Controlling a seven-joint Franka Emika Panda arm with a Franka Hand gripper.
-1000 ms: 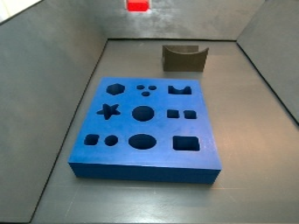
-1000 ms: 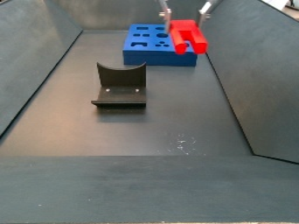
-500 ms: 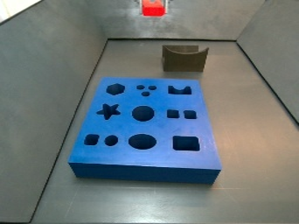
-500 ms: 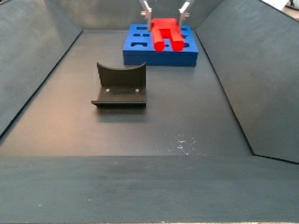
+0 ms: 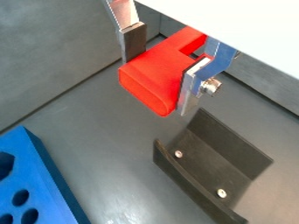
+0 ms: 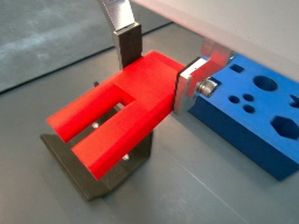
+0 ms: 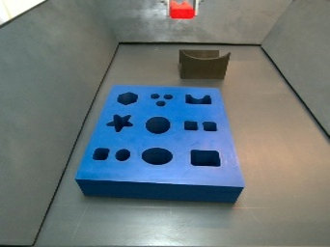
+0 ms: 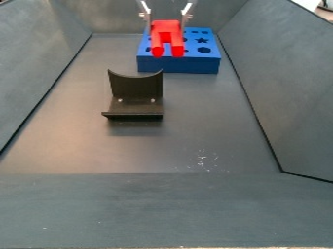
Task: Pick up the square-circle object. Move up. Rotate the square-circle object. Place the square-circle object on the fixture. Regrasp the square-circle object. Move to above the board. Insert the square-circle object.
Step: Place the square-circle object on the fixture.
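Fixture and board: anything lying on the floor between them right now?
No. In a side view, bare grey floor separates the fixture from the board. The pincer holds the red block high above.

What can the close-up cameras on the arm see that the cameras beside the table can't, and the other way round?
Only the wrist views show the grip closely: the claw has its silver fingers pressed against the sides of the red block, and the fixture's base-plate screws show.

Only the side views show the whole blue board with its star, hexagon, circles and squares, and the block held high above the floor.

Both share the red block, the board and the fixture.
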